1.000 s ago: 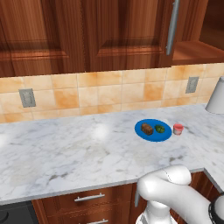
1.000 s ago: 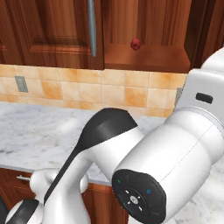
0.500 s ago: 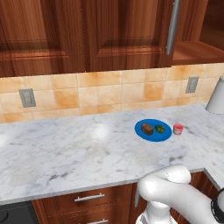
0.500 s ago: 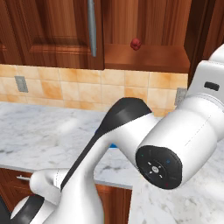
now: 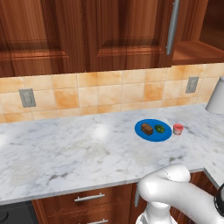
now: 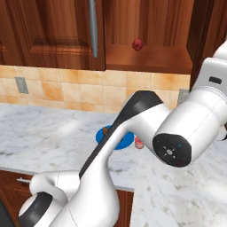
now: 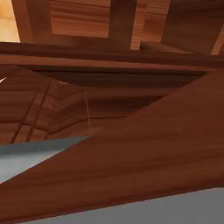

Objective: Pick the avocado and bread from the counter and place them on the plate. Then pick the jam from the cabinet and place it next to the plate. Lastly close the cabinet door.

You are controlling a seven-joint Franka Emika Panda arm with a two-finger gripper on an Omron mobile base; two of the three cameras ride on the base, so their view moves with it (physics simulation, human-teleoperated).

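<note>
One step is left, by the look of it: closing the cabinet door (image 7: 144,166). In the hand view that door is a broad reddish-brown panel slanting across close in front of the camera, with the cabinet (image 6: 148,57) and its wooden shelf beyond. The fingertips are not visible there, but the jaws stand wide apart and no object is seen between them.

The bread (image 5: 147,129) and the avocado (image 5: 160,128) lie side by side on the plate (image 5: 153,136), and the jam (image 5: 178,128) stands just beside the plate's right rim, toward the right end of the worktop (image 5: 65,153), near the back edge. So the picking and placing looks finished.

A dark red round fruit-like thing (image 6: 137,43) sits on the open shelf, toward its back, with a closed neighbouring door and its bar handle (image 6: 93,27) to the left.

To close the door well, I would press on its outer face, far from the hinge, and follow the arc of the swing rather than push straight. Keep the fingers outside the closing gap, and stop once the panel lies flush with the neighbouring door.
</note>
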